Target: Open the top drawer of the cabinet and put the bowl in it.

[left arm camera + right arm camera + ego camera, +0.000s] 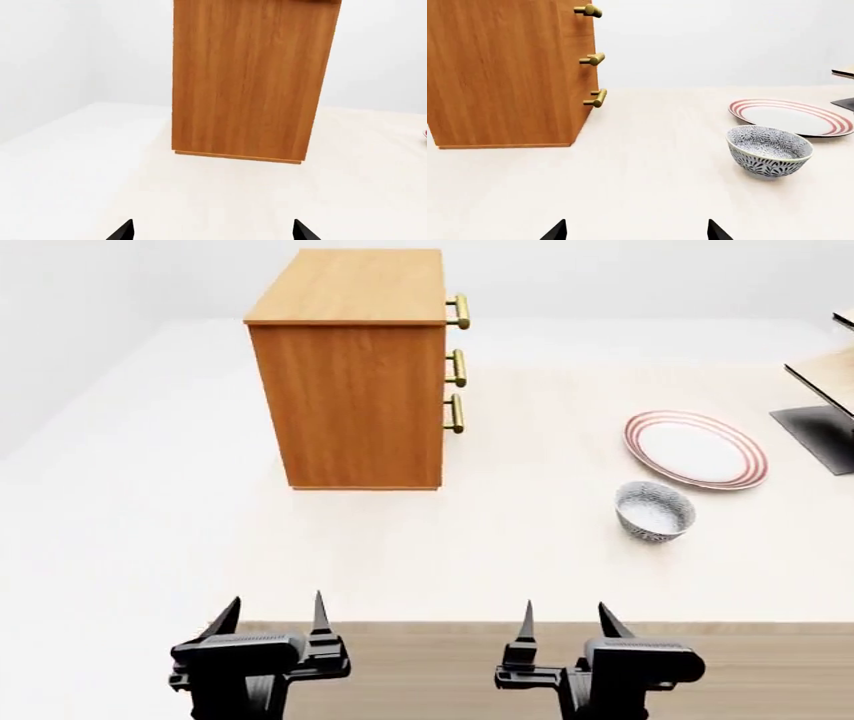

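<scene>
The orange-brown cabinet (354, 380) stands at the back left of the table, its three brass handles facing right. Its top drawer's handle (461, 311) stands out from its face; the drawer is shut. In the right wrist view the cabinet (504, 70) shows side-on with the handle (589, 10) at its upper corner. The grey-blue patterned bowl (654, 510) rests upright on the table right of centre, also the bowl (769, 150) in the right wrist view. My left gripper (272, 618) and right gripper (575, 622) hover at the table's near edge, both open and empty, well short of cabinet and bowl.
A white plate with red rings (695, 449) lies just behind the bowl. A pale tilted shelf rack (825, 390) on a dark base stands at the far right edge. The pale table top (441, 550) stretches between the grippers and the cabinet.
</scene>
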Motion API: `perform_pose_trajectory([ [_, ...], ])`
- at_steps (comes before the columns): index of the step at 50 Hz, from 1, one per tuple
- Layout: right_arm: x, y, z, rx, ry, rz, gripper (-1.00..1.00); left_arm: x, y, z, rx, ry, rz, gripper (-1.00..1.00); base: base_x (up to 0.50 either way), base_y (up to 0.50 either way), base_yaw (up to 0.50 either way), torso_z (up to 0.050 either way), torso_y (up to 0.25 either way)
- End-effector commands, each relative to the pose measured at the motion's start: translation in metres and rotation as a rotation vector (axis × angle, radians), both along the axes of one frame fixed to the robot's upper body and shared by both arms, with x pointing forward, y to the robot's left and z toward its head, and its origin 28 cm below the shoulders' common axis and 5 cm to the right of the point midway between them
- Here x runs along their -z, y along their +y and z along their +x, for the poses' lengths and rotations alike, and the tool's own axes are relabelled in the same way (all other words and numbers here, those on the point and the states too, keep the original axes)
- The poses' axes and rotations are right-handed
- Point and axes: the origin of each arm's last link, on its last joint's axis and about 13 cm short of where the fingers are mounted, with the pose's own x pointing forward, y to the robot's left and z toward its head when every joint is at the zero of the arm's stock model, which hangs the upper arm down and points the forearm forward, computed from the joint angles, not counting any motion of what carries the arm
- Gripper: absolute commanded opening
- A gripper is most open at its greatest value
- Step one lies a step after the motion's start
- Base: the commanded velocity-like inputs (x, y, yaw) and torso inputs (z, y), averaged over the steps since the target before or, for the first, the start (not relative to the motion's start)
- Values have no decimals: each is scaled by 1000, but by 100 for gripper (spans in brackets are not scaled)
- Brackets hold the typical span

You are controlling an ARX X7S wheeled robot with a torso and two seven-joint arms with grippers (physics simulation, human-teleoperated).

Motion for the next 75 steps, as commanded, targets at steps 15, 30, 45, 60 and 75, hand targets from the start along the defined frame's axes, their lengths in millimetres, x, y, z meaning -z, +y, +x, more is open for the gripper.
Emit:
perform_pose_trajectory([
  [15, -69, -9, -1, -44, -227, -56, 100, -77, 69, 78, -359, -183, -34, 100, 0, 0, 0, 0, 0],
  [30, -295, -42, 94, -87, -644, -277, 100, -179, 185, 187, -893, -137, 16, 100, 0, 0, 0, 0, 0],
  [45, -292, -71, 168, 8, -186, 31, 100, -146, 197, 173, -942, 59, 85, 100, 0, 0, 0, 0, 0],
  [60, -276, -82, 168, 33, 23, 18, 100, -141, 206, 166, -965, 94, 46, 100, 0, 0, 0, 0, 0],
  [75, -275, -90, 165, 70, 38, 48, 100, -141, 206, 166, -958, 102, 15, 100, 195, 0, 0, 0, 0],
])
